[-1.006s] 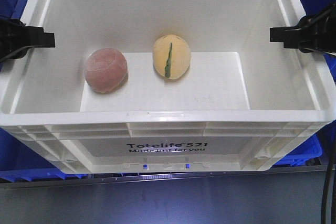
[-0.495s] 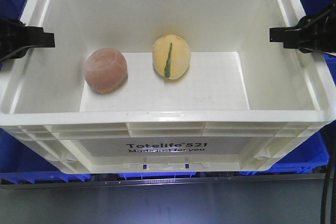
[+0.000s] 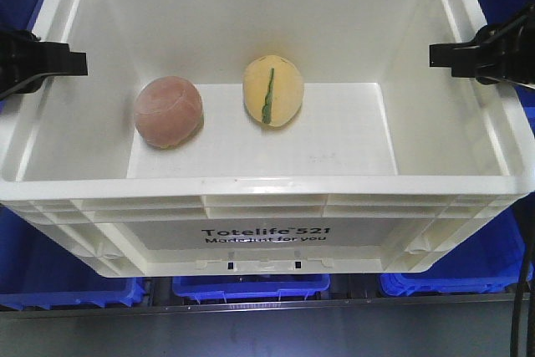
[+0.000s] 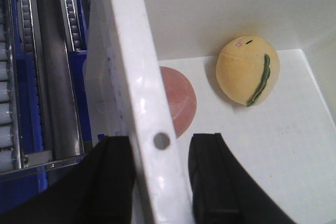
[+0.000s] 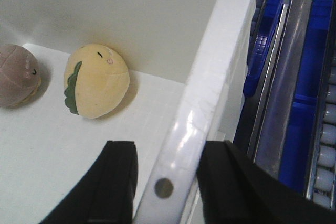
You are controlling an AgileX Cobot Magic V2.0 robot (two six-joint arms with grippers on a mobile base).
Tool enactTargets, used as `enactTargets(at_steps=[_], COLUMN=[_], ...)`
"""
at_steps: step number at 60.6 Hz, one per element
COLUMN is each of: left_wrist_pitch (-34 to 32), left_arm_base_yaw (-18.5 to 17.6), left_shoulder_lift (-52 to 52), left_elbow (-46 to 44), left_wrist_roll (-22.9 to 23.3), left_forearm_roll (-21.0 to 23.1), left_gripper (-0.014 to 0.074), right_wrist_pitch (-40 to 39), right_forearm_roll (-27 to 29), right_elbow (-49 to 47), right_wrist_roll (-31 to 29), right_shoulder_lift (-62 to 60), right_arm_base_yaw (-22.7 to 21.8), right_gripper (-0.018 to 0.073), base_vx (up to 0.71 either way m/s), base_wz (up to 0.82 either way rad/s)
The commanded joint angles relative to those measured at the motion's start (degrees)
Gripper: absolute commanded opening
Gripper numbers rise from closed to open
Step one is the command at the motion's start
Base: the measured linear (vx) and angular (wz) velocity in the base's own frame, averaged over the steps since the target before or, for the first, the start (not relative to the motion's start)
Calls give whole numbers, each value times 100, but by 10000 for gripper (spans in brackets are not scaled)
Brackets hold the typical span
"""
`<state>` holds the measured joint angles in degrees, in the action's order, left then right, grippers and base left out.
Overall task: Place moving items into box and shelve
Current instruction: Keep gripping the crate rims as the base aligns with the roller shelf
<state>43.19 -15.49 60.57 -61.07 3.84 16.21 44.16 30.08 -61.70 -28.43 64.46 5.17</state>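
Front view: the white tote is up above some blue bins. 2 items sit on its floor, the pinkish-brown ball left of the yellow egg, not touching. The left gripper and right gripper are on the side rims.

Left wrist: jaws pinch the left wall, 1 finger each side, ball just inside.

Right wrist: same deal on the right wall, egg well off.

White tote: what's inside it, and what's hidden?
Inside the white tote lie a pinkish-brown ball and a pale yellow egg shape, apart, on its floor. The floor strip behind the near rim is hidden.
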Motion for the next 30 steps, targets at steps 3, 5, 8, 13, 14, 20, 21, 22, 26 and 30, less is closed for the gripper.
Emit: enactTargets(at_steps=[3, 5, 8, 13, 14, 20, 21, 22, 26, 30], left_wrist_pitch=[-835, -835, -835, -835, -835, -835, -835, -835, -835, -835], left_arm_base_yaw=[-53, -53, -53, -53, -53, -53, -53, -53, -53, -53], left_shoulder_lift=[-178, -178, -178, -178, -178, -178, -178, -178, -178, -178], left_elbow=[-284, -284, -284, -284, -284, -284, -284, -284, -284, -284], left_wrist_roll=[-93, -93, -93, -93, -93, -93, -93, -93, -93, -93], left_forearm_roll=[516, 516, 516, 516, 516, 516, 516, 516, 516, 516], left_gripper=[-6, -6, -6, -6, -6, -6, -6, -6, -6, -6], right_wrist_pitch=[-382, -382, -382, -382, -382, -382, -382, -382, -382, -382], right_forearm_roll=[597, 597, 597, 597, 597, 597, 597, 597, 597, 597], right_elbow=[-235, -235, -235, -235, -235, -235, -235, -235, -235, -235], right_wrist_roll=[-288, -288, -288, -288, -288, -288, -288, -288, -288, -288], right_shoulder_lift=[-198, -198, -198, -198, -198, -198, -198, -198, -198, -198], right_arm_base_yaw=[64, 64, 64, 64, 64, 64, 64, 64, 64, 64], right_gripper=[-6, -6, -6, -6, -6, -6, -6, -6, -6, -6], base_vx=[11, 12, 12, 13, 13, 13, 13, 13, 12, 12], base_wz=[0, 0, 0, -1, -3, -3, -3, -3, -2, 0])
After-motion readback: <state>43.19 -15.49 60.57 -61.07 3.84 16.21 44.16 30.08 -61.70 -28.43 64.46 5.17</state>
